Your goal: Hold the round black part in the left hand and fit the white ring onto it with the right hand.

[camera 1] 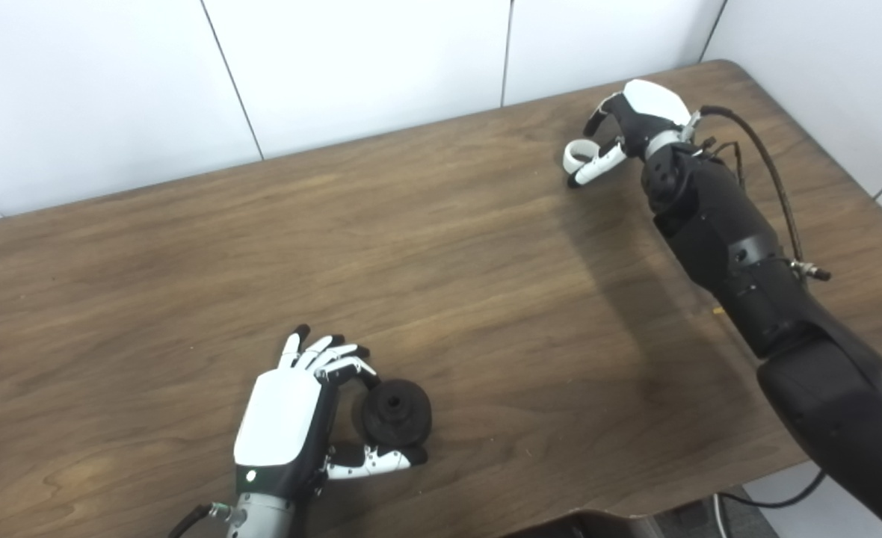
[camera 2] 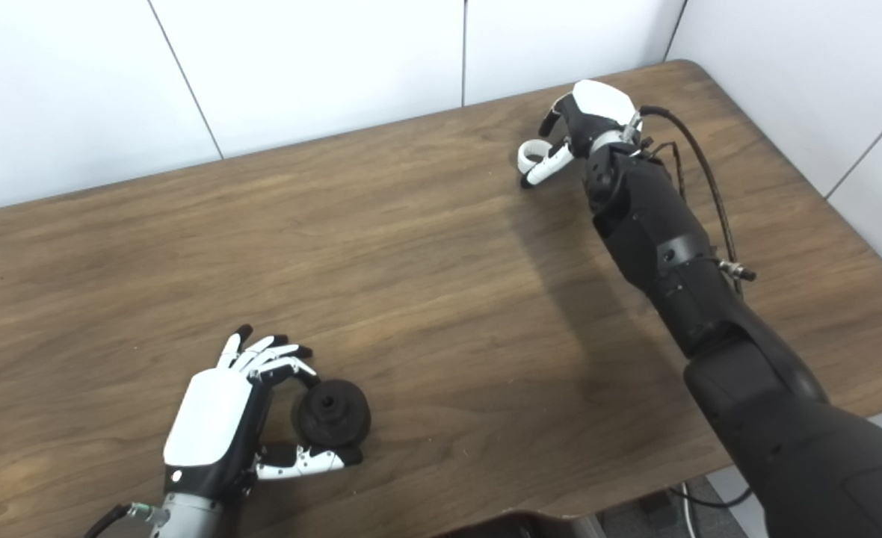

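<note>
Left robot hand: cupped round black part, 6 o'clock, grip loose; may roll off bench.
Right robot hand: pinching ring, 1 o'clock; shallow hold, may drop in transit.

The right robot hand covers part of the ring, so whether thumb and fingers pinch it or merely curl around it cannot be told. The left robot hand hides the near side of the black part, and whether the fingers press on it is unclear. The worktop is cut off at the left, right and bottom edges. Both forearms leave the picture at the bottom.
</note>
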Motion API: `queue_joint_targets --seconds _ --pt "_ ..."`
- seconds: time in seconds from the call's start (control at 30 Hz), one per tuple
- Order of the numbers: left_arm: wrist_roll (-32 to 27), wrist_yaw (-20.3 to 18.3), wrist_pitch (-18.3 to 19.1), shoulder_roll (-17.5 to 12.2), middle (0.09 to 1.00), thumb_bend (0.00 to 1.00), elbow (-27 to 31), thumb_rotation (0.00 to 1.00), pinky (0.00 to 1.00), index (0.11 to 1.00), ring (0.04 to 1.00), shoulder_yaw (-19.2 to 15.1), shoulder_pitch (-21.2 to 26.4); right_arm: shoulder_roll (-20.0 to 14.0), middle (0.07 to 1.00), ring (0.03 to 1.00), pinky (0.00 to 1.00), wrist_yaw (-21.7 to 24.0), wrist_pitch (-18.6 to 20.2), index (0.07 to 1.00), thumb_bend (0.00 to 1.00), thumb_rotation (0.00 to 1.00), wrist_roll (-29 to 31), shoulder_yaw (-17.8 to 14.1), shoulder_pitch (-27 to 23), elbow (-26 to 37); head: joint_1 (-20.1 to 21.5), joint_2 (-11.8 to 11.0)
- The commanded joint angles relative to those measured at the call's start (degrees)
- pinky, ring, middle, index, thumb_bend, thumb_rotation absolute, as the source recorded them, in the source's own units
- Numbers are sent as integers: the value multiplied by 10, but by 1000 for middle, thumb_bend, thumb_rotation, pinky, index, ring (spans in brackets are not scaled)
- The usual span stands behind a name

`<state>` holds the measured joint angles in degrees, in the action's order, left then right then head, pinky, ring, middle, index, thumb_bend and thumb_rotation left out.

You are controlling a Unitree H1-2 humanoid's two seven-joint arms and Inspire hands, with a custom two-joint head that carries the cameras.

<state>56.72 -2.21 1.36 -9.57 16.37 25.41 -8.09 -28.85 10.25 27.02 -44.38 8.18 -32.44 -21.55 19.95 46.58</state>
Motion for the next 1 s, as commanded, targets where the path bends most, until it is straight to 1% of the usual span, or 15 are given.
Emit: queue_joint_targets --seconds 0.0,0.33,0.57,0.6,0.63,0.67,0.77,0.97 --pt "10 -16 3 -8 759 524 2 53 1000 483 869 3 -10 -15 913 987 996 -8 -1 632 895 228 -12 -5 -16 7 1 0" --pt "11 -13 -1 -7 757 524 0 52 1000 483 868 3 -11 -8 912 996 1000 -7 -1 628 875 206 0 -1 -15 12 1 0" --pt "11 -15 1 -6 758 524 3 52 1000 482 869 3 -12 -7 901 982 999 -13 -3 593 862 187 1 5 -14 16 -2 2" --pt "10 -14 0 -7 758 524 2 52 1000 482 870 3 -11 -8 898 979 1000 -17 -6 541 698 164 4 7 -13 17 -2 2" --pt "10 -14 0 -7 758 524 2 52 1000 482 870 3 -11 -9 891 974 999 -19 -8 509 595 147 6 9 -12 18 -2 2" --pt "10 -13 -1 -6 758 524 1 52 1000 482 869 3 -11 -11 889 972 998 -24 -11 498 561 142 6 11 -11 17 -2 3" --pt "10 -15 0 -6 759 524 3 52 1000 482 871 3 -11 -15 872 959 980 -31 -17 487 527 133 8 16 -8 16 -2 3" --pt "11 -18 3 -5 761 524 4 53 1000 483 871 3 -10 -23 863 962 985 -32 -21 487 523 132 12 22 -5 18 -1 4"
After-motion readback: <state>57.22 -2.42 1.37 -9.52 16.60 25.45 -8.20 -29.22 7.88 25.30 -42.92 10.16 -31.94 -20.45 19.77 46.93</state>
